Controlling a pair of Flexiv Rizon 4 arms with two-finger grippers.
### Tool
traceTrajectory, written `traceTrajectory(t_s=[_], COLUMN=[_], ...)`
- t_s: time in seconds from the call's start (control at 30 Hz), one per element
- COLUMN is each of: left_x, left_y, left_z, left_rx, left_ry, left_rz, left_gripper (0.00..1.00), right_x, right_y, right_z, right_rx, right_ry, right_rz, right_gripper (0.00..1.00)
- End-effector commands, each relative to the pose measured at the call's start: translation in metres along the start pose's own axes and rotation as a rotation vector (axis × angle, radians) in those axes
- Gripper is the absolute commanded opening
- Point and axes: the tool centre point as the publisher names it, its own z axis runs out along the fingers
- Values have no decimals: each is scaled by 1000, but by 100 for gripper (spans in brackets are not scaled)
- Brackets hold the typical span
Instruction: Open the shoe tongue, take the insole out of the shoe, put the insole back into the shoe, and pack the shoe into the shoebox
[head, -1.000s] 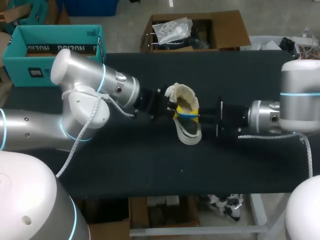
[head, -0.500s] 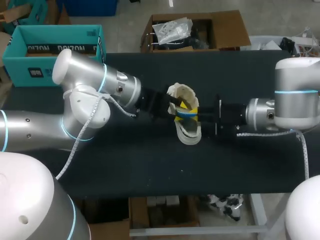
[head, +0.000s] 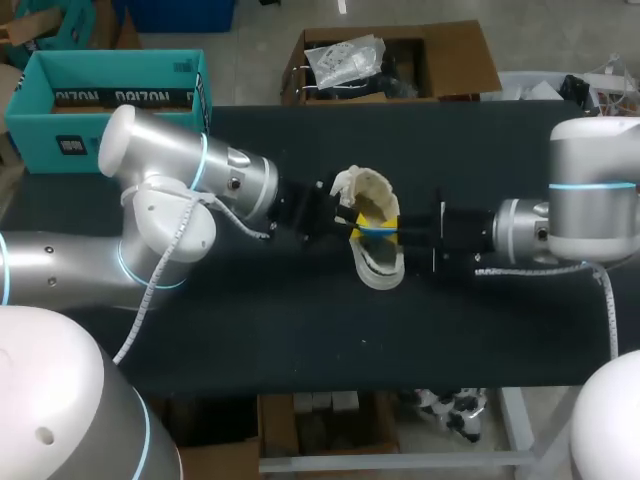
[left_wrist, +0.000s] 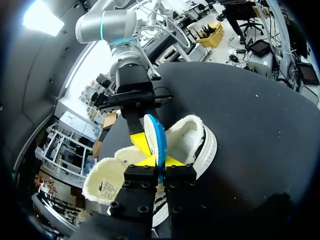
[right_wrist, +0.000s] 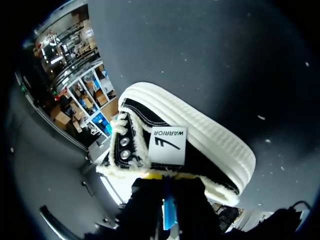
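A fleece-lined shoe (head: 378, 268) with a white sole lies mid-table, its tongue (left_wrist: 107, 182) folded open. A white insole with a blue edge (head: 374, 230) stands on edge over the shoe's opening. My left gripper (head: 347, 214) is shut on one end of it. In the left wrist view the insole (left_wrist: 156, 137) runs from my left gripper (left_wrist: 160, 163) across the shoe (left_wrist: 192, 142) to my right gripper (left_wrist: 141, 140). My right gripper (head: 398, 236) is shut on the other end. The right wrist view has the blue edge (right_wrist: 169, 215) between its fingers, above the shoe's black side (right_wrist: 200, 135).
A teal shoebox (head: 110, 95) stands open at the table's far left corner, behind my left arm. The dark tabletop (head: 300, 330) stretches in front of the shoe and to both sides.
My left gripper's fingers have stayed closed on the insole. The shoe and my right gripper have barely shifted.
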Motion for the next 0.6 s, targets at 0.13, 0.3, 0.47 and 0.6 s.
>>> traceTrajectory(t_s=[0.13,0.3,0.47,0.6], left_x=[2,2,2,2], left_y=[0,0,0,0], left_z=[5,5,6,6], left_rx=[-7,-5,-5,-5], left_ry=[-2,-5,-5,-6], left_rz=[3,4,3,2], left_gripper=[0,0,0,0], right_x=[-1,-2,-5,-5], right_y=[-22,-38,-41,-40], right_z=[-18,-28,-28,-23], right_rx=[-33,-57,-52,-45], right_ry=[12,-2,0,-13], right_rz=[-35,-77,-81,-79], right_gripper=[46,43,34,9])
